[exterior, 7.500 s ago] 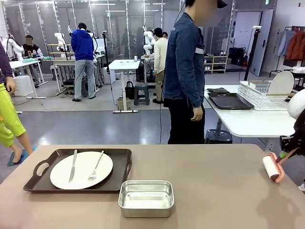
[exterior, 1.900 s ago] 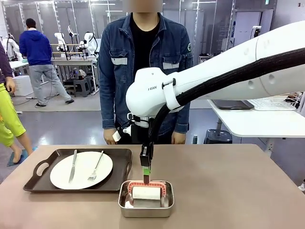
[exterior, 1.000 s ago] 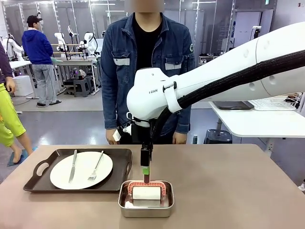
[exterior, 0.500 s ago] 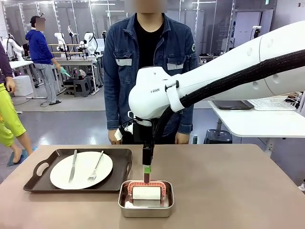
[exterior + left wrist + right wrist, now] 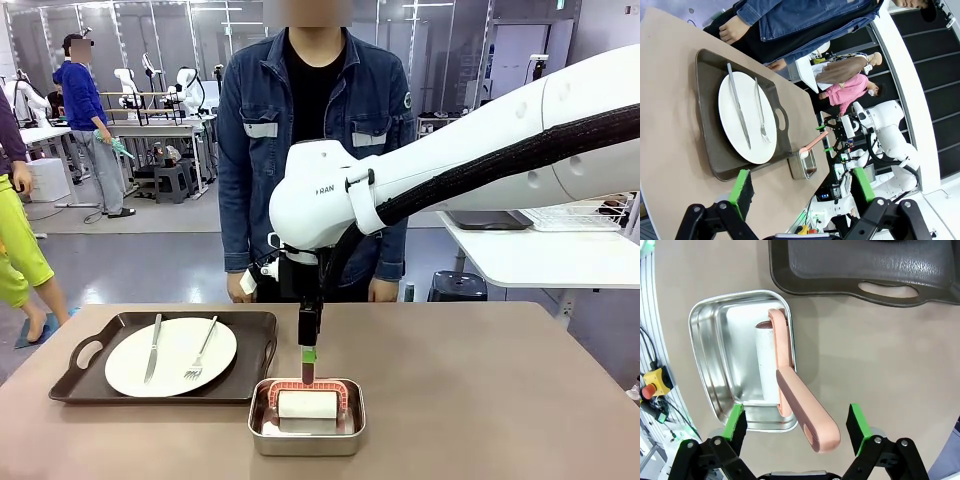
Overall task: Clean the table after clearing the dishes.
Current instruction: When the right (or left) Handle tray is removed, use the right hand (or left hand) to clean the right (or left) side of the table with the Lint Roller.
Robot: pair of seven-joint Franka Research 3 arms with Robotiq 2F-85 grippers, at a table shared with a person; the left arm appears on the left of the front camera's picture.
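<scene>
One roller (image 5: 767,365) in pan (image 5: 705,355) on table (image 5: 480,400).

Front cam sits on the robot's side of the table (image 5: 480,400), facing straight across at the person (image 5: 310,130) on the far side. Left wrist cam is rolled sideways and hangs back near the table's left end, looking along it over the tray (image 5: 707,125). Right wrist cam points straight down, close over the steel pan (image 5: 705,355). All three catch that pan and some of the tray.
</scene>
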